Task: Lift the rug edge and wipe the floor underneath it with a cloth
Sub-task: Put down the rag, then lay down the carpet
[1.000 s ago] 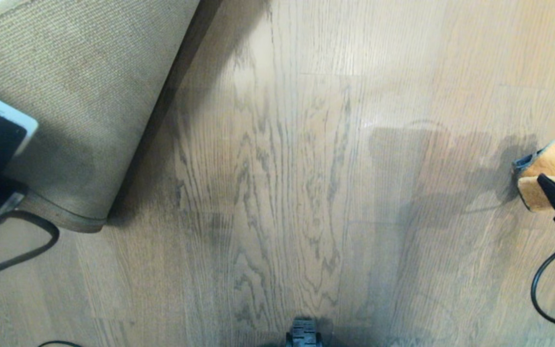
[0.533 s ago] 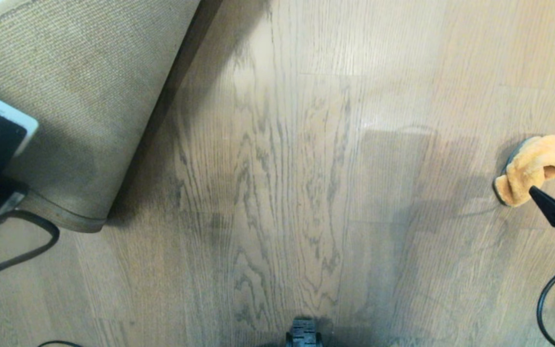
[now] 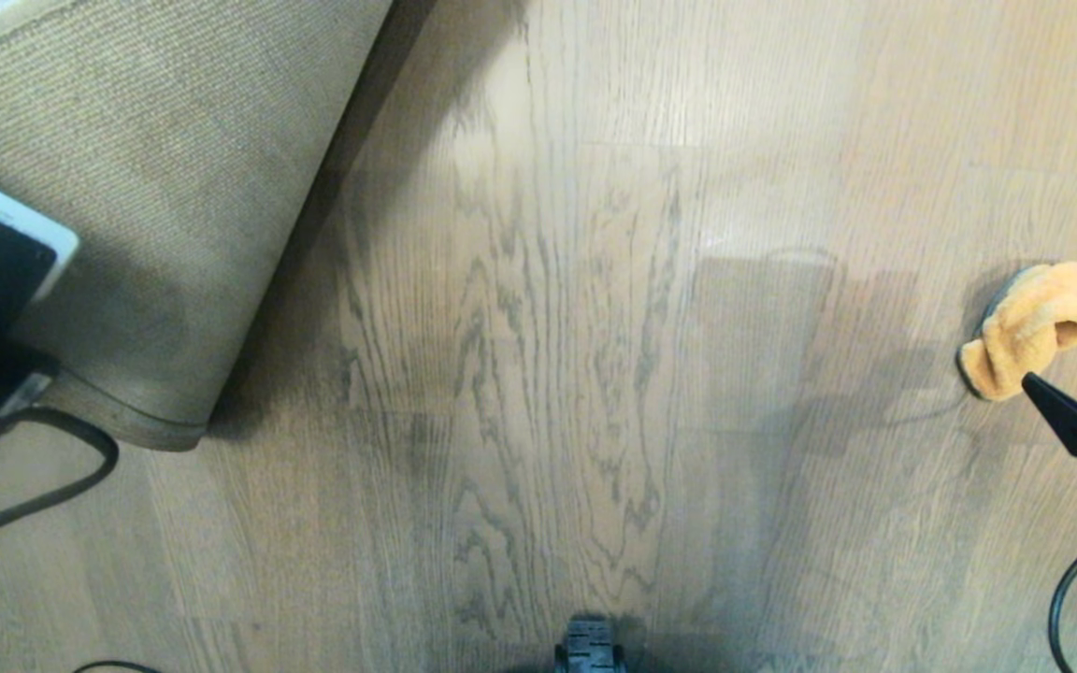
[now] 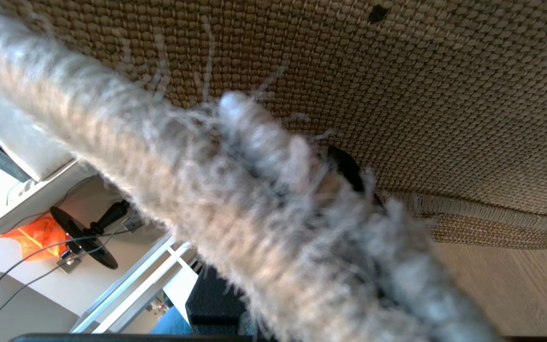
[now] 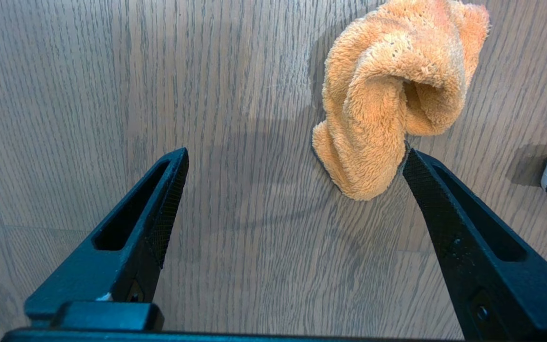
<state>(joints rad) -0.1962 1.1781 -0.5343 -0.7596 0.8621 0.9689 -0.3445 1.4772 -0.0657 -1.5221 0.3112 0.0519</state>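
Matte black right claw with tapered, hollowed fingers, textured inner pads.

The very large pale grey short-pile rug is held folded back by my left gripper at the far left, tan woven backing upward, over the brown wood-grain plank floor. The small orange-tan plush terry cloth is sitting on the floor at the far right, well apart.
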